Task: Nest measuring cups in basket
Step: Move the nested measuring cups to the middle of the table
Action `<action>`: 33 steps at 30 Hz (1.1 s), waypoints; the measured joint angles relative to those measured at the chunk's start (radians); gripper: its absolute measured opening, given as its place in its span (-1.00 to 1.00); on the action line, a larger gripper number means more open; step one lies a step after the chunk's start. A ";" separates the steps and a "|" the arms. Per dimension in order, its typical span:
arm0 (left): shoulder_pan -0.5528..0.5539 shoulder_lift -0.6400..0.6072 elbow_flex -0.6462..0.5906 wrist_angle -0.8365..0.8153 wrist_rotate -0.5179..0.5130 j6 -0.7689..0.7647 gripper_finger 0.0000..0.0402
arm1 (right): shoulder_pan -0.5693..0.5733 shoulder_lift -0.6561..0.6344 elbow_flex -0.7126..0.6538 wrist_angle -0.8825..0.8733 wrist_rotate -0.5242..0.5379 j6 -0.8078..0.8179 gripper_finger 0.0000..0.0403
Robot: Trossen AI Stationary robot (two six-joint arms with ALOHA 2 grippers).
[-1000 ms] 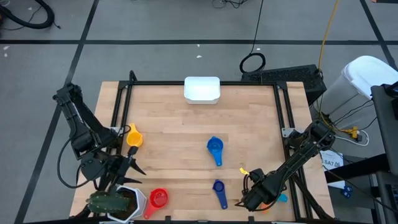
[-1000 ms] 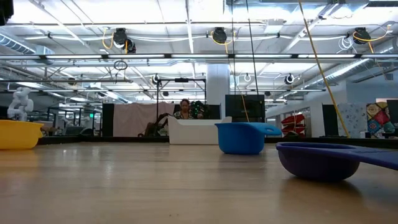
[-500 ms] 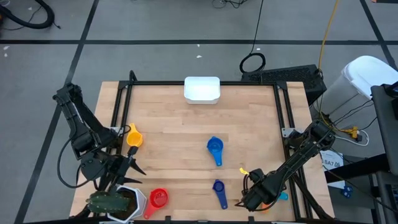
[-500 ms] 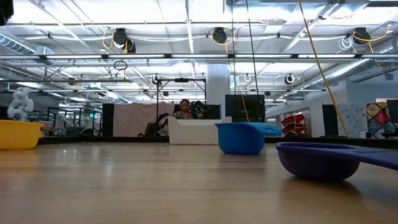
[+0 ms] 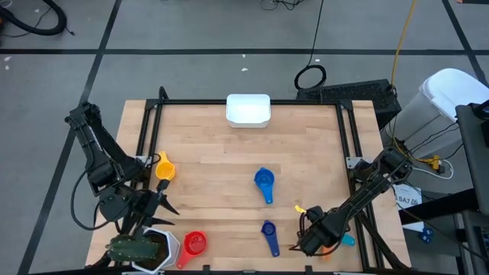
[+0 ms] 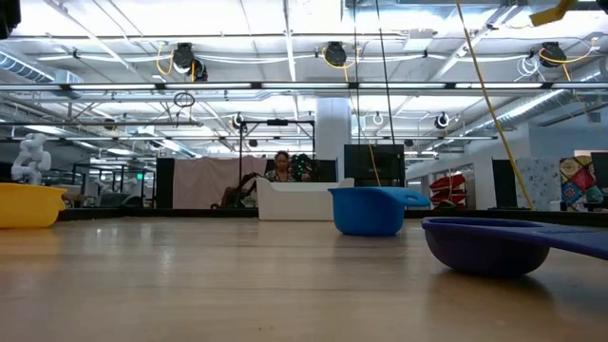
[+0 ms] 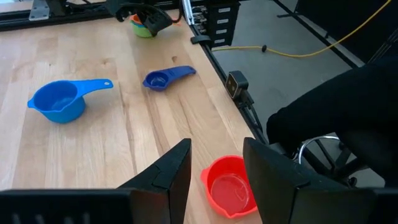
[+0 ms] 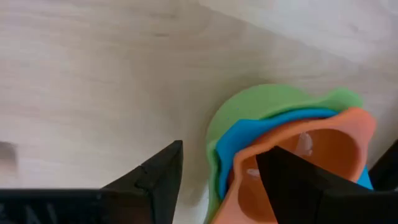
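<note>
My right gripper stands open at the table's near right corner, pointing down over a stack of measuring cups: orange in light blue in green. One finger is beside the green cup, clear of it; the other is over the orange cup. The white basket sits at the far edge. A blue cup, a dark blue cup, a red cup and a yellow cup rest singly on the wood. My left gripper hangs open above the red cup, holding nothing. My right gripper has one finger in front of the orange cup's hollow; whether it touches the cup I cannot tell. The other finger stands apart from the green rim.
A white pot with a green plant stands at the near left corner, close under my left arm. A black frame runs along the table's edges. Bare wood lies between the basket and the blue cup.
A yellow piece has come into the top right corner of the low view from above. The cups and the basket lie where they were.
</note>
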State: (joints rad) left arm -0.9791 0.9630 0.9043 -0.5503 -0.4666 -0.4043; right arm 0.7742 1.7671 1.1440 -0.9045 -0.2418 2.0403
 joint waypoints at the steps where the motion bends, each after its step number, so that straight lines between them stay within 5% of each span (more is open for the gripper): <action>1: 0.000 0.000 0.000 0.000 0.000 -0.002 -0.26 | 0.000 -0.001 -0.006 0.003 -0.003 0.000 -0.01; 7: 0.000 0.000 0.000 0.000 0.000 -0.017 -0.26 | 0.000 -0.001 -0.015 0.003 -0.013 -0.018 -0.13; 15: 0.000 0.000 0.000 0.001 -0.006 -0.024 -0.26 | -0.002 -0.001 -0.015 0.013 -0.013 -0.100 -0.90; 22: 0.000 0.000 0.000 0.001 -0.006 -0.024 -0.26 | -0.039 0.000 -0.008 0.003 0.006 -0.199 -0.91; 33: 0.001 0.000 0.000 0.002 -0.007 -0.027 -0.26 | -0.223 0.005 0.067 -0.051 0.213 -0.524 -0.92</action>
State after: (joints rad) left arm -0.9783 0.9630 0.9043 -0.5488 -0.4732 -0.4309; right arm 0.5508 1.7725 1.2108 -0.9555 -0.0286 1.5164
